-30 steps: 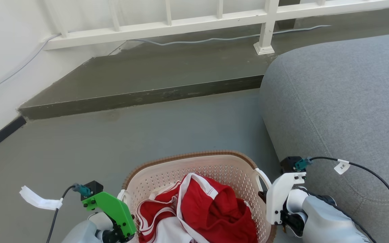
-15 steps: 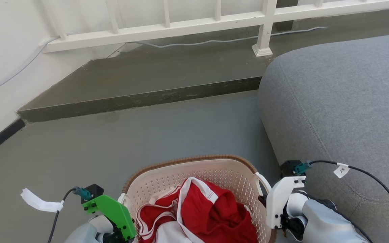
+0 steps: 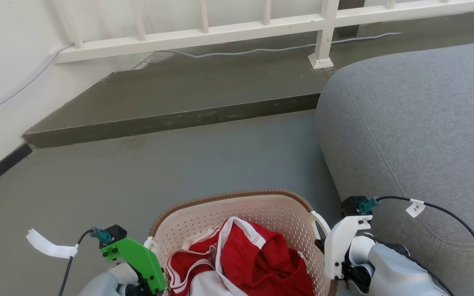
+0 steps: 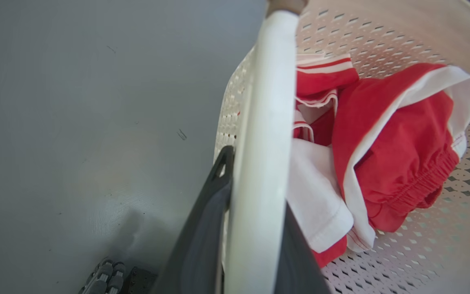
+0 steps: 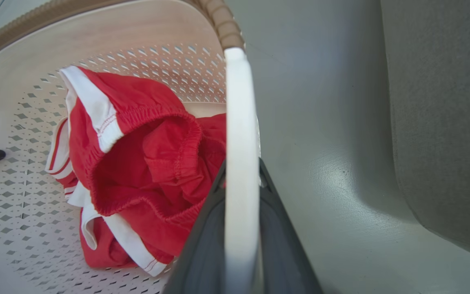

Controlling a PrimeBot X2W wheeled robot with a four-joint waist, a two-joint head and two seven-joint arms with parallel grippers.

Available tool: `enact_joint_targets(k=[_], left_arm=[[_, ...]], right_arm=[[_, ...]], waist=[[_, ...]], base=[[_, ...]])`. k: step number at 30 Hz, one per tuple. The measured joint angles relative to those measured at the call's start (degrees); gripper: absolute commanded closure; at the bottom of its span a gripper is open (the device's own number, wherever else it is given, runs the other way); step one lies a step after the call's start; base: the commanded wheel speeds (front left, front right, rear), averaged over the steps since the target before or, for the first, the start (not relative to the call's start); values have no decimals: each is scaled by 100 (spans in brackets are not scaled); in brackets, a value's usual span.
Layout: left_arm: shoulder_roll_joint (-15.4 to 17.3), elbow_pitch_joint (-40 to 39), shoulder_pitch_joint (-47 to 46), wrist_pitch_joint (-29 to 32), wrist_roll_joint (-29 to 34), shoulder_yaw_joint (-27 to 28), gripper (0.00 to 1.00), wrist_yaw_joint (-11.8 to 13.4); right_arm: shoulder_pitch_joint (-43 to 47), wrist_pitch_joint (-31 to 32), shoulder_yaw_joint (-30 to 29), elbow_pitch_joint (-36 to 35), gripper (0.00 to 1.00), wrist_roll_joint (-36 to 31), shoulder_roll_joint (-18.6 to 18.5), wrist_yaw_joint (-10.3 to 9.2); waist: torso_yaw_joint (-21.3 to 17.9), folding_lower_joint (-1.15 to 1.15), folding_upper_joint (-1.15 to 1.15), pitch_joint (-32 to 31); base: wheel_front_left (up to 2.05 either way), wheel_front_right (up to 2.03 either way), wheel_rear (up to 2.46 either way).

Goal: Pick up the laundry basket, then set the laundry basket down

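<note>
Cream-white perforated plastic formed the small rounded laundry basket (image 3: pixel 257 207), trimmed with a brown woven-look rim, which sat low in the head view between the two wrists. It held crumpled red and white garments (image 3: pixel 261 263). The basket was over the smooth grey floor (image 3: pixel 179 164), just beside the rounded edge of a grey upholstered sofa (image 3: pixel 418 123) on the robot's right; whether its base touched the floor could not be told.

In the left wrist view, the left gripper (image 4: pixel 255 183) had its two dark fingers on either side of the basket's white left side handle (image 4: pixel 265 102), jaws clamped on it. In the right wrist view, the right gripper (image 5: pixel 242 173) was likewise clamped on the white right side handle (image 5: pixel 240 122), one finger against each face of the bar.

A green bracket (image 3: pixel 138 257) sat on the left wrist and a white bracket (image 3: pixel 342 242) on the right. Beyond the basket a dark raised concrete step (image 3: pixel 179 94) ran across the floor, with a white railing (image 3: pixel 228 28) along its far side and a pale cable (image 3: pixel 261 49) lying on it.
</note>
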Motion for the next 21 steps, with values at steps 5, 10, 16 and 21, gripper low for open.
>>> enact_joint_targets(k=[5, 10, 16, 21], left_arm=[[1, 0, 0, 0, -5, -11, 100, 15], [3, 1, 1, 0, -93, -19, 100, 16], [7, 0, 1, 0, -99, -26, 100, 16], [8, -10, 1, -3, -100, -41, 100, 18]], right_arm=[[0, -5, 43, -1, 100, 5, -1, -1], [-1, -10, 73, -1, 100, 20, -4, -2], [-1, -26, 100, 1, 100, 103, -8, -2], [-4, -44, 110, 8, 100, 112, -8, -2]], waist=[[7, 0, 0, -4], [8, 0, 0, -5], [5, 0, 0, 9], [1, 0, 0, 53]], base=[[0, 0, 0], [0, 0, 0], [0, 0, 0], [0, 0, 0]])
